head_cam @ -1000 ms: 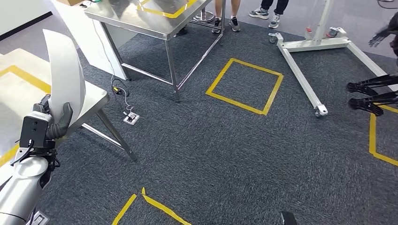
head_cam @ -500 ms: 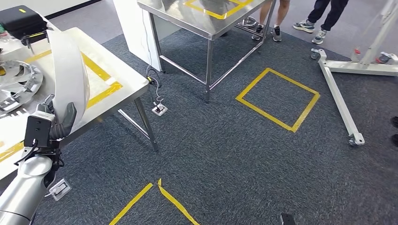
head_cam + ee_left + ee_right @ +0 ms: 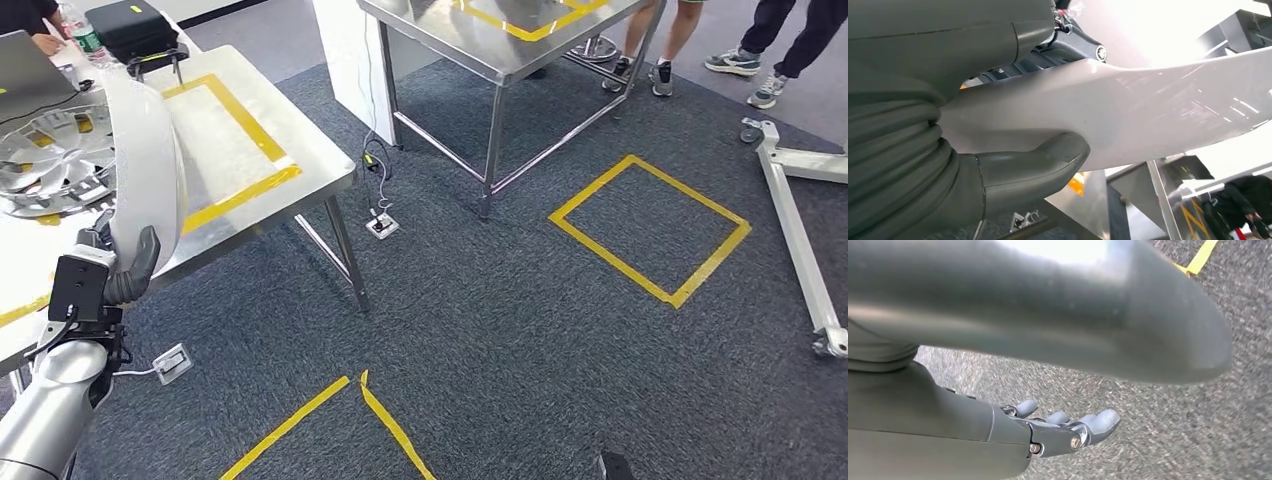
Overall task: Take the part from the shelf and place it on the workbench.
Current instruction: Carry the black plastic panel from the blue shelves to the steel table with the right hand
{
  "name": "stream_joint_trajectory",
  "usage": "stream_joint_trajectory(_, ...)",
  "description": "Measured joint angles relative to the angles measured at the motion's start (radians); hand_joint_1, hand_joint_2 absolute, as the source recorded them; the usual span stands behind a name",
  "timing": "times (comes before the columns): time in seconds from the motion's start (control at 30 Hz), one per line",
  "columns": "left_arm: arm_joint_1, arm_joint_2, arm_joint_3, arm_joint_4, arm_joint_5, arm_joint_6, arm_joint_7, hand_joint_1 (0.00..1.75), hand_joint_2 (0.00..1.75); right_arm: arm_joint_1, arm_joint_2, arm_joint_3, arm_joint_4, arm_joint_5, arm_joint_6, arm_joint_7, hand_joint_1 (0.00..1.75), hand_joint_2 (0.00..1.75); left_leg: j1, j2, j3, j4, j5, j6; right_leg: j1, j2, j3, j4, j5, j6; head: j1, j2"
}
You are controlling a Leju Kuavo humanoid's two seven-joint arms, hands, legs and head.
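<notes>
Dark grey carpet [image 3: 520, 330] marked with yellow tape squares spreads under a steel desk [image 3: 300, 165] just ahead of the robot's left hand [image 3: 115, 270]. That hand grips the lower end of a long, curved white part [image 3: 145, 170], thumb clamped across one face, holding it upright, likely to keep it above the desk edge while carrying. A silver wheel cover [image 3: 50, 165] lies on the desk beyond the hand. The right hand [image 3: 1068, 432] hangs over the carpet, fingers loosely extended and apart, holding nothing.
</notes>
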Motion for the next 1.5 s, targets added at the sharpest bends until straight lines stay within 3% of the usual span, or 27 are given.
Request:
stream_joint_trajectory(0.1,0.000,-0.001,-0.001,-0.009,0.002,0.009,0.000,1.75,1.75,-0.001,0.000,0.000,0.000,-0.001,0.000,0.001,0.00,0.00,-0.015,0.070,0.099,-0.182,0.061,0.024,0.007,-0.034,0.008,0.001,-0.007,0.008,0.001,0.000)
stream_joint_trajectory(0.13,0.000,-0.001,-0.001,-0.012,0.003,0.012,0.000,1.75,1.75,-0.001,0.000,0.000,0.000,-0.002,0.000,0.001,0.00,0.00,-0.019,0.078,0.106,-0.198,0.062,0.031,0.010,-0.045,0.010,0.001,-0.009,0.013,0.002,0.000)
stream_joint_trajectory(0.2,0.002,0.002,-0.001,-0.015,0.007,0.017,0.000,1.75,1.75,-0.001,0.000,0.000,0.000,-0.003,0.000,0.000,0.00,0.00,-0.020,0.053,0.103,-0.202,0.066,0.043,0.012,-0.068,0.012,0.000,-0.012,0.023,0.003,0.000)
stream_joint_trajectory(0.23,0.004,0.004,-0.001,-0.018,0.010,0.019,-0.001,1.75,1.75,-0.002,0.000,0.000,0.000,-0.003,0.000,0.000,0.00,0.00,-0.017,0.039,0.104,-0.205,0.069,0.048,0.010,-0.061,0.014,0.004,-0.017,0.030,0.003,0.000)
stream_joint_trajectory(0.3,0.005,0.007,-0.001,-0.023,0.013,0.024,-0.001,1.75,1.75,-0.002,0.000,0.000,0.001,-0.002,0.001,0.000,0.00,0.00,-0.009,0.014,0.106,-0.213,0.076,0.058,0.006,-0.005,-0.006,0.055,-0.051,0.043,0.006,0.000)
stream_joint_trajectory(0.37,0.007,0.008,0.000,-0.025,0.017,0.026,-0.001,1.75,1.75,0.001,0.000,0.000,0.001,0.000,0.000,0.002,0.00,0.00,-0.006,-0.013,0.102,-0.213,0.078,0.063,0.001,0.054,-0.066,0.182,-0.113,0.051,0.011,0.000)
stream_joint_trajectory(0.43,0.016,0.012,0.000,-0.025,0.019,0.026,-0.001,1.75,1.75,0.005,0.000,0.000,0.002,0.001,-0.001,0.004,0.00,0.00,-0.005,-0.044,0.099,-0.212,0.080,0.064,-0.001,0.068,-0.119,0.282,-0.140,0.054,0.013,0.000)
stream_joint_trajectory(0.47,0.019,0.013,0.000,-0.025,0.019,0.026,0.000,1.75,1.75,0.005,0.000,0.000,0.002,0.002,-0.001,0.004,0.00,0.00,-0.004,-0.060,0.098,-0.210,0.081,0.063,-0.002,0.070,-0.121,0.279,-0.125,0.053,0.013,0.000)
stream_joint_trajectory(0.5,0.021,0.014,0.000,-0.025,0.018,0.027,0.000,1.75,1.75,0.004,0.000,0.000,0.002,0.002,0.000,0.004,0.00,0.00,-0.003,-0.076,0.098,-0.208,0.081,0.061,-0.003,0.074,-0.103,0.235,-0.092,0.053,0.013,0.000)
stream_joint_trajectory(0.57,0.021,0.017,0.001,-0.025,0.016,0.028,0.000,1.75,1.75,0.003,0.000,0.000,0.002,0.004,0.002,0.003,0.00,0.00,-0.003,-0.105,0.095,-0.202,0.080,0.054,-0.009,0.114,-0.038,0.095,-0.026,0.051,0.014,0.000)
stream_joint_trajectory(0.63,0.018,0.020,0.002,-0.025,0.014,0.029,0.000,1.75,1.75,0.002,-0.001,0.000,0.002,0.005,0.002,0.003,0.00,0.00,-0.001,-0.133,0.087,-0.199,0.082,0.039,-0.012,0.152,-0.002,0.014,-0.006,0.048,0.013,0.000)
stream_joint_trajectory(0.7,0.017,0.026,0.004,-0.025,0.014,0.031,0.000,1.75,1.75,0.000,0.000,0.000,0.003,0.006,0.004,0.003,0.00,0.00,0.003,-0.160,0.079,-0.204,0.089,0.022,-0.010,0.142,0.002,0.004,-0.008,0.039,0.011,0.000)
stream_joint_trajectory(0.73,0.018,0.031,0.006,-0.025,0.014,0.031,0.000,1.75,1.75,-0.001,0.000,0.000,0.003,0.006,0.005,0.002,0.00,0.00,0.004,-0.161,0.076,-0.204,0.091,0.016,-0.011,0.129,0.004,0.000,-0.004,0.031,0.012,0.000)
stream_joint_trajectory(0.8,0.015,0.041,0.009,-0.025,0.014,0.031,0.000,1.75,1.75,-0.003,0.000,0.000,0.003,0.006,0.010,-0.001,0.00,0.00,0.001,-0.113,0.054,-0.166,0.068,0.007,-0.014,0.102,0.010,-0.010,0.003,0.017,0.005,0.000)
stream_joint_trajectory(0.87,0.012,0.045,0.012,-0.024,0.014,0.031,0.000,1.75,1.75,0.000,-0.001,0.000,0.003,0.006,0.013,-0.003,0.00,0.00,-0.001,-0.043,-0.001,-0.053,0.009,0.000,-0.011,0.075,0.012,-0.013,0.004,0.009,-0.004,0.000)
stream_joint_trajectory(0.93,0.016,0.046,0.014,-0.022,0.014,0.031,0.000,1.75,1.75,0.002,-0.002,0.000,0.003,0.007,0.015,-0.003,0.00,0.00,0.003,-0.019,-0.050,0.053,-0.028,-0.006,-0.009,0.045,0.012,-0.013,0.001,0.006,-0.006,0.000)
stream_joint_trajectory(0.97,0.019,0.047,0.014,-0.021,0.014,0.031,0.000,1.75,1.75,0.002,-0.002,0.000,0.003,0.008,0.015,-0.003,0.00,0.00,0.005,-0.015,-0.054,0.063,-0.022,-0.008,-0.009,0.032,0.012,-0.012,0.000,0.006,-0.006,0.000)
stream_joint_trajectory(1.03,0.021,0.049,0.014,-0.019,0.013,0.031,0.000,1.75,1.75,0.000,-0.002,0.000,0.003,0.008,0.015,-0.004,0.00,0.00,0.006,0.003,-0.010,-0.016,0.028,-0.007,-0.009,0.007,0.015,-0.010,-0.006,0.010,-0.006,0.000)
stream_joint_trajectory(1.07,0.019,0.050,0.015,-0.019,0.012,0.032,0.000,1.75,1.75,0.000,-0.002,0.000,0.003,0.008,0.014,-0.004,0.00,0.00,0.003,0.029,0.025,-0.082,0.052,-0.005,-0.007,-0.005,0.017,-0.007,-0.010,0.015,-0.007,0.000)
stream_joint_trajectory(1.13,0.013,0.050,0.015,-0.018,0.006,0.037,0.000,1.75,1.75,-0.002,-0.002,0.000,0.003,0.009,0.013,-0.002,0.00,0.00,-0.005,0.068,0.076,-0.177,0.078,0.013,0.001,-0.029,0.021,-0.002,-0.019,0.025,-0.005,0.000)
stream_joint_trajectory(1.17,0.012,0.049,0.015,-0.017,0.004,0.041,0.000,1.75,1.75,-0.002,-0.002,0.000,0.003,0.010,0.012,-0.001,0.00,0.00,-0.008,0.072,0.081,-0.191,0.076,0.023,0.005,-0.041,0.023,-0.002,-0.022,0.030,-0.003,0.000)
stream_joint_trajectory(1.23,0.017,0.050,0.015,-0.017,0.001,0.048,0.000,1.75,1.75,-0.004,-0.002,0.000,0.003,0.013,0.010,0.003,0.00,0.00,-0.008,0.045,0.080,-0.195,0.078,0.040,0.005,-0.060,0.029,-0.003,-0.027,0.041,0.001,0.000)
stream_joint_trajectory(1.3,0.019,0.050,0.015,-0.019,0.001,0.049,0.000,1.75,1.75,-0.006,-0.002,0.000,0.003,0.015,0.009,0.004,0.00,0.00,-0.003,0.020,0.081,-0.199,0.082,0.053,0.000,-0.024,0.020,0.029,-0.053,0.052,0.004,0.000)
stream_joint_trajectory(1.37,0.019,0.047,0.015,-0.020,0.000,0.049,-0.001,1.75,1.75,-0.006,-0.002,0.000,0.003,0.016,0.008,0.004,0.00,0.00,0.001,-0.004,0.080,-0.201,0.085,0.061,-0.006,0.041,-0.031,0.140,-0.111,0.059,0.010,0.000)
stream_joint_trajectory(1.43,0.021,0.041,0.015,-0.017,-0.001,0.048,-0.001,1.75,1.75,-0.003,-0.003,0.000,0.004,0.016,0.008,0.003,0.00,0.00,0.000,-0.028,0.078,-0.200,0.086,0.065,-0.007,0.067,-0.094,0.260,-0.152,0.062,0.014,0.000)
stream_joint_trajectory(1.47,0.021,0.039,0.015,-0.015,-0.002,0.047,-0.001,1.75,1.75,-0.002,-0.004,0.000,0.004,0.013,0.007,0.001,0.00,0.00,0.000,-0.039,0.078,-0.199,0.086,0.065,-0.006,0.070,-0.109,0.277,-0.146,0.062,0.015,0.000)
stream_joint_trajectory(1.5,0.021,0.038,0.015,-0.012,-0.003,0.047,0.000,1.75,1.75,-0.002,-0.004,-0.001,0.004,0.008,0.007,0.000,0.00,0.00,0.000,-0.047,0.078,-0.198,0.086,0.065,-0.006,0.071,-0.105,0.256,-0.121,0.060,0.016,0.000)
